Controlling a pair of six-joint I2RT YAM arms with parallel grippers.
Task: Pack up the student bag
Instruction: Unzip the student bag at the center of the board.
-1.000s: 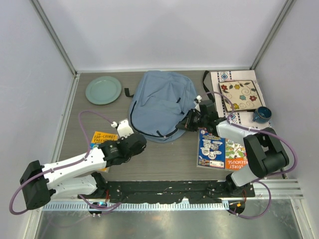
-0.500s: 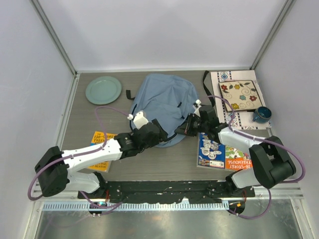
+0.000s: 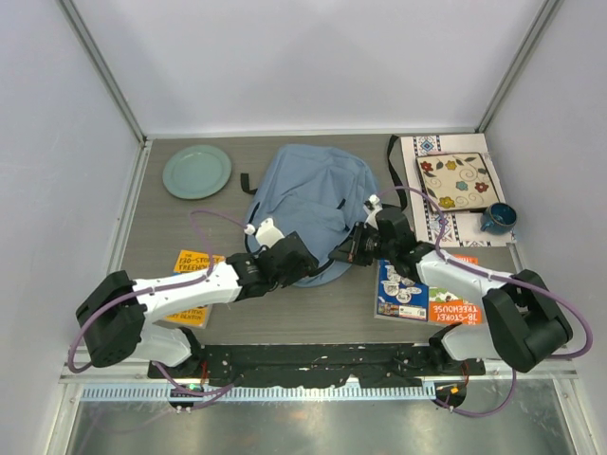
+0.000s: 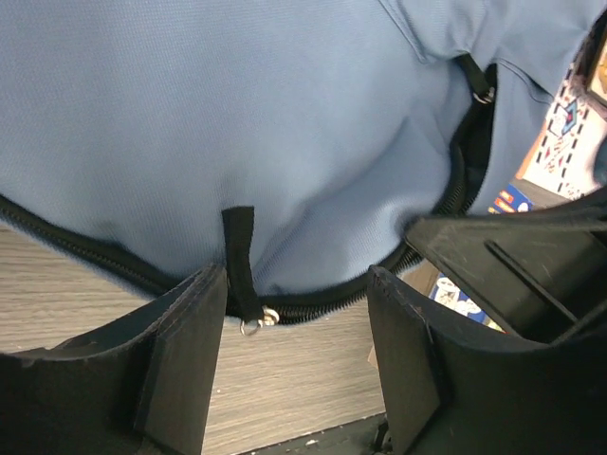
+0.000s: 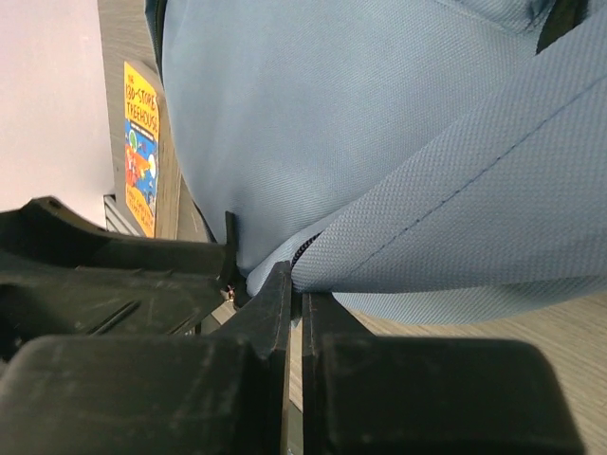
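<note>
student bag [image 3: 308, 194] lying flat, mid table [image 3: 322, 318], toward far side. zipper pull tab [image 4: 241, 256] at its near edge, between parted fingers of left gripper [image 4: 296, 303], just beside one finger. right gripper [image 5: 296, 284] pinched tight on bag's near-edge fabric. orange book [image 3: 193, 263] to left, picture books [image 3: 422, 292] to right, green plate [image 3: 196, 171] far left.

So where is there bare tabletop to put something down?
Bare wood shows on the left, between the round pale green plate and the yellow paperback, and in the near middle strip between the blue-grey fabric backpack and the black mounting rail. The right side is crowded: picture books, a flowered tile on a patterned mat, a blue cup.
</note>
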